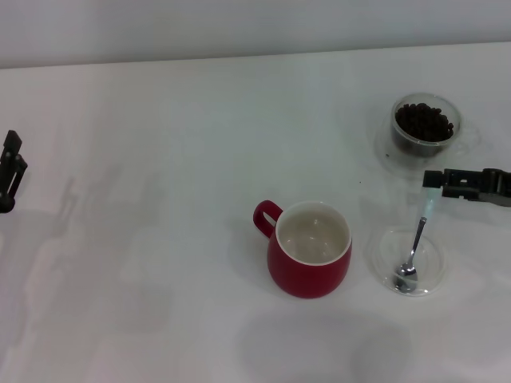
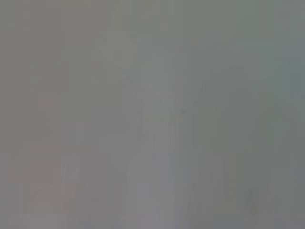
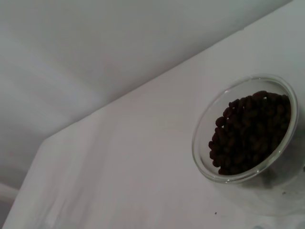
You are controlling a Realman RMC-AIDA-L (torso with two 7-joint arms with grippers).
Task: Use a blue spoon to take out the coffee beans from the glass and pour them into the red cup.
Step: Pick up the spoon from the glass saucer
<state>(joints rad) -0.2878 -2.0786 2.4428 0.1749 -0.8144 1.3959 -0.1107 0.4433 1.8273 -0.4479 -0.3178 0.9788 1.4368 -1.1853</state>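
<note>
The red cup (image 1: 309, 271) stands mid-table, white inside, its handle toward the left. Far right at the back, the glass (image 1: 402, 140) holds coffee beans (image 1: 425, 121); the right wrist view shows the glass (image 3: 202, 148) and its beans (image 3: 250, 131) from close by. The blue spoon (image 1: 417, 239) leans with its metal bowl in a shallow clear dish (image 1: 382, 249) and its pale-blue end raised. My right gripper (image 1: 432, 180) reaches in from the right edge and is open at that handle end. My left gripper (image 1: 9, 171) is parked at the far left edge.
The white table (image 1: 160, 239) runs back to a pale wall. The dish lies just right of the red cup, and the glass stands behind the dish. The left wrist view shows only bare pale surface.
</note>
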